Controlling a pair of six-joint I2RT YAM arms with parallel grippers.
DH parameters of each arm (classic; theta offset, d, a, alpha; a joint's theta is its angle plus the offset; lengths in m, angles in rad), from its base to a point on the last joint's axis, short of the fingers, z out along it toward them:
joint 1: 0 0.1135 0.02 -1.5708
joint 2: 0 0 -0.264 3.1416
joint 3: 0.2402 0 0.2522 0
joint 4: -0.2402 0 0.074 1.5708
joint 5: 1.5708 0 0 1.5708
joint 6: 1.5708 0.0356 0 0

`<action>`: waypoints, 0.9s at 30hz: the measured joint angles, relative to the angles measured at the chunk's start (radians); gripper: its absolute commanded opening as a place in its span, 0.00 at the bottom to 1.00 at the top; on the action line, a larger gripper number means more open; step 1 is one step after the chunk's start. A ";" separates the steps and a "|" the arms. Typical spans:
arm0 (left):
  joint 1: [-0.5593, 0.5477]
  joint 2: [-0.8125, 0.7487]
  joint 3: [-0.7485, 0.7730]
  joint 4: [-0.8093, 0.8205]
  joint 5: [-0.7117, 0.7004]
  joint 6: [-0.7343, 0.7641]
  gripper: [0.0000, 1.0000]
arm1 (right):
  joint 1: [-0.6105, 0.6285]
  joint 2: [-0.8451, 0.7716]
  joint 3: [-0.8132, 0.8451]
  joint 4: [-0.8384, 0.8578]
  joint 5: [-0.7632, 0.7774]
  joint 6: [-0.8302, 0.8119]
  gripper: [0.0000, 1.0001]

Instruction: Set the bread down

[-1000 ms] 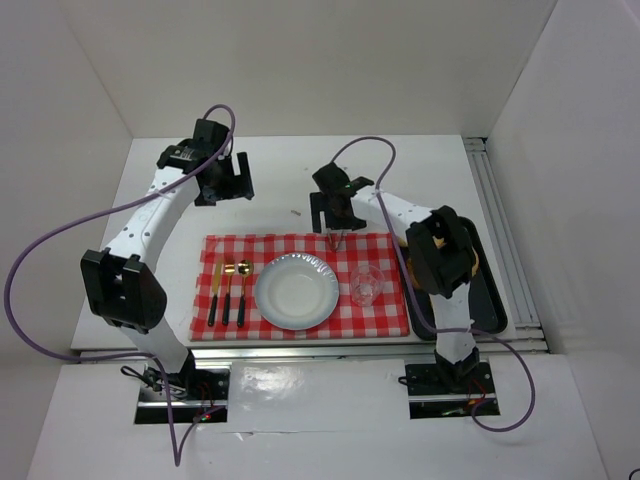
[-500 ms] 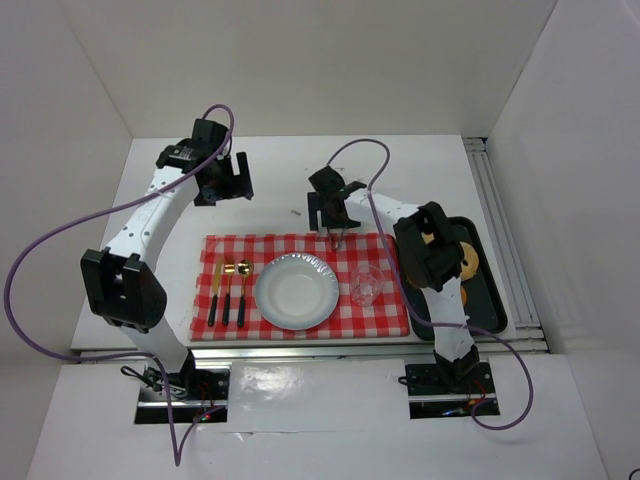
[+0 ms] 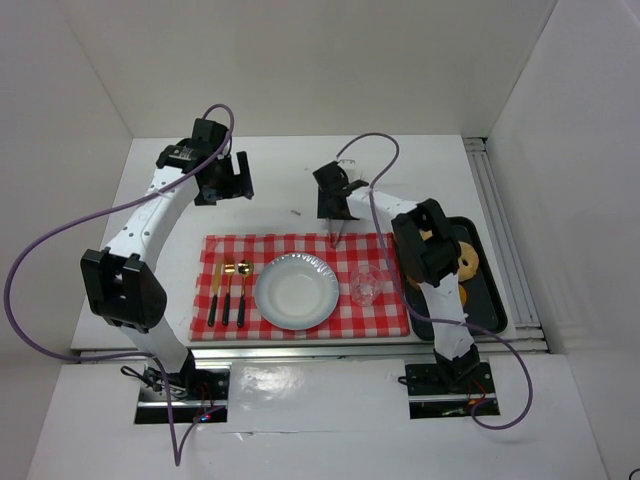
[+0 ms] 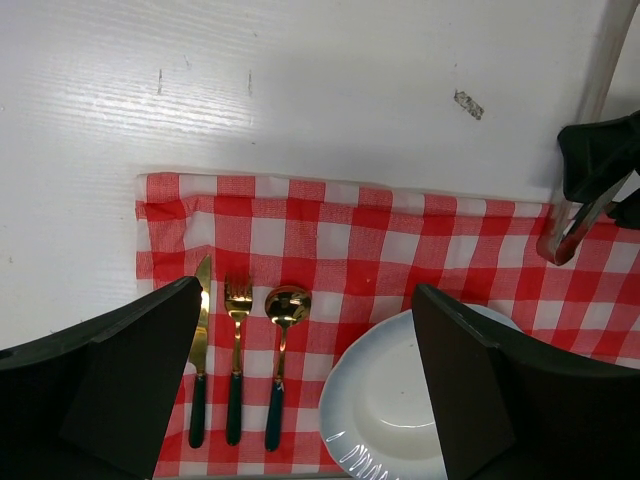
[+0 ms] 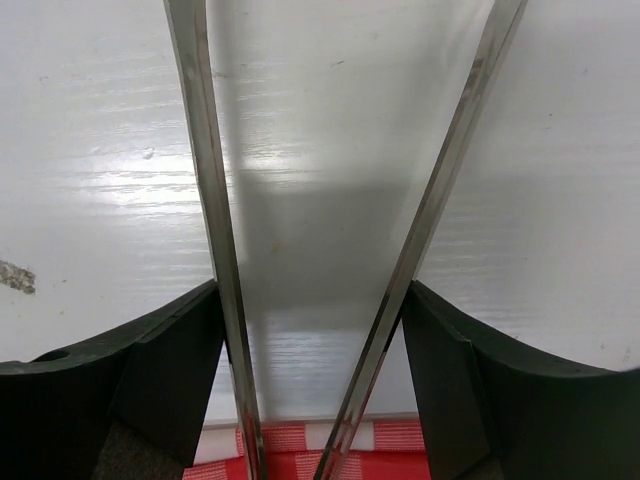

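Note:
My right gripper (image 3: 335, 197) is shut on a pair of metal tongs (image 3: 335, 232) that hang over the far edge of the red checked cloth (image 3: 305, 250). The right wrist view shows the two tong arms (image 5: 215, 250) spread between my fingers (image 5: 160, 370) above white table. The bread lies in the black tray (image 3: 495, 300) at the right. My right arm hides most of it; one small golden-brown piece (image 3: 428, 238) peeks out. My left gripper (image 3: 222, 180) is open and empty, high above the cloth's far left; its fingers (image 4: 110, 380) frame the cutlery.
A white plate (image 3: 296, 292) sits mid-cloth, also in the left wrist view (image 4: 400, 410). Knife, fork and spoon (image 3: 228, 290) lie left of it, a clear glass (image 3: 366, 285) right of it. An orange-yellow ring doughnut (image 3: 466, 262) is in the tray. White walls enclose the table.
My right arm's elbow has swung left off the tray, uncovering the doughnut. The right gripper with the tongs has shifted slightly back. The left arm has not moved.

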 measured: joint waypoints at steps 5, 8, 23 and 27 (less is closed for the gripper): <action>0.000 0.000 0.000 0.000 0.001 0.001 1.00 | 0.041 0.037 0.052 -0.008 0.092 0.026 0.72; 0.001 0.000 0.000 0.001 0.003 0.003 1.00 | 0.054 0.089 0.131 -0.019 0.127 0.036 0.54; 0.010 0.000 -0.013 0.014 0.020 0.004 1.00 | -0.074 -0.015 0.344 -0.239 -0.214 -0.068 0.32; 0.010 0.000 -0.013 0.015 0.032 0.004 1.00 | -0.153 -0.171 0.332 -0.332 -0.320 -0.097 0.32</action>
